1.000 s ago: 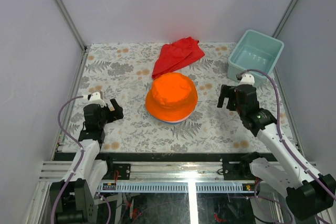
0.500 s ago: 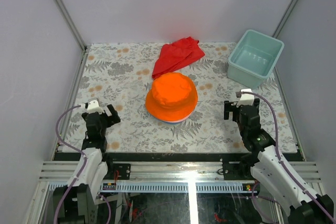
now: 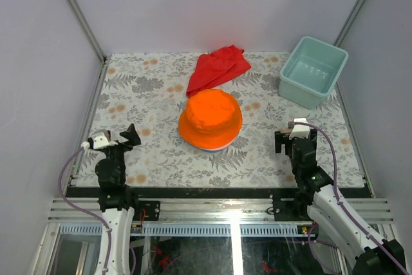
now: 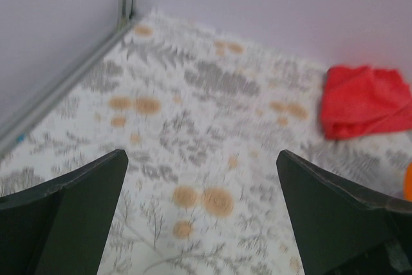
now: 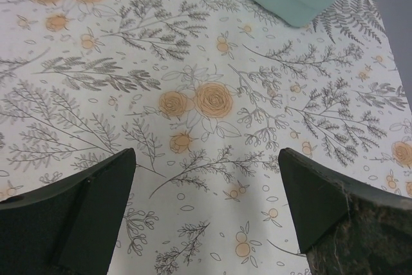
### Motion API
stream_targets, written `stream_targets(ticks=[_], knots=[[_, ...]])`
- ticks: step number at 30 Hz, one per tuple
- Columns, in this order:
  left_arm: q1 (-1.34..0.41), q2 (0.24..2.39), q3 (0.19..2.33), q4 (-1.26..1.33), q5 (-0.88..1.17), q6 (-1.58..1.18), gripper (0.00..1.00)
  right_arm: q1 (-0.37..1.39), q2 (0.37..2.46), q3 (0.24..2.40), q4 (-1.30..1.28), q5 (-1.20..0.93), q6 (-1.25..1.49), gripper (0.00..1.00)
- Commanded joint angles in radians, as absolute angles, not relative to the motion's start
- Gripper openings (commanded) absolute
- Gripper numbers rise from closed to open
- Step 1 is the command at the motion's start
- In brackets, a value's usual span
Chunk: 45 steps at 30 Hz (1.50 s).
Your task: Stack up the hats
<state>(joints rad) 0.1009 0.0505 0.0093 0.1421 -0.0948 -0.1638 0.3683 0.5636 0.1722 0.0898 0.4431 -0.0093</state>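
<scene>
Hats [image 3: 210, 120] in one pile at the centre of the floral desk [image 3: 148, 88]. Only the bright orange hat [image 3: 212, 113] on top shows fully, its crown round and slightly rumpled, its floppy brim spread flat. A thin pale edge peeks from under the brim at six o'clock. A flat red cloth [image 3: 217, 69] lies just beyond the pile at twelve o'clock, and a teal bin [image 3: 313, 71] sits at two o'clock, well apart. My left fingers [image 3: 125, 136] hover at eight o'clock from the pile and my right fingers [image 3: 296, 141] at four o'clock. Both pairs are spread wide, holding nothing, with bare desk between them.
</scene>
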Motion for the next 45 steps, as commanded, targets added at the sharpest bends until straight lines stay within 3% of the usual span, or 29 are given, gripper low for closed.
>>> stream_targets(ticks=[1,4,9,17,45], knots=[[0.098,0.190,-0.097,0.209,-0.087,-0.150,1.00,0.371,0.473,0.148,0.124,0.417,-0.023,0.99],[0.095,0.313,-0.083,0.291,-0.034,-0.126,1.00,0.370,0.306,0.038,0.155,0.470,-0.014,0.99],[0.095,0.229,-0.096,0.244,-0.034,-0.134,1.00,0.370,0.007,-0.116,0.119,0.497,-0.023,0.99],[0.096,0.201,-0.098,0.225,-0.048,-0.141,1.00,0.368,0.284,-0.089,0.280,0.590,0.026,0.99],[0.096,0.270,-0.090,0.271,-0.008,-0.121,1.00,0.368,0.185,-0.096,0.212,0.519,0.004,0.99]])
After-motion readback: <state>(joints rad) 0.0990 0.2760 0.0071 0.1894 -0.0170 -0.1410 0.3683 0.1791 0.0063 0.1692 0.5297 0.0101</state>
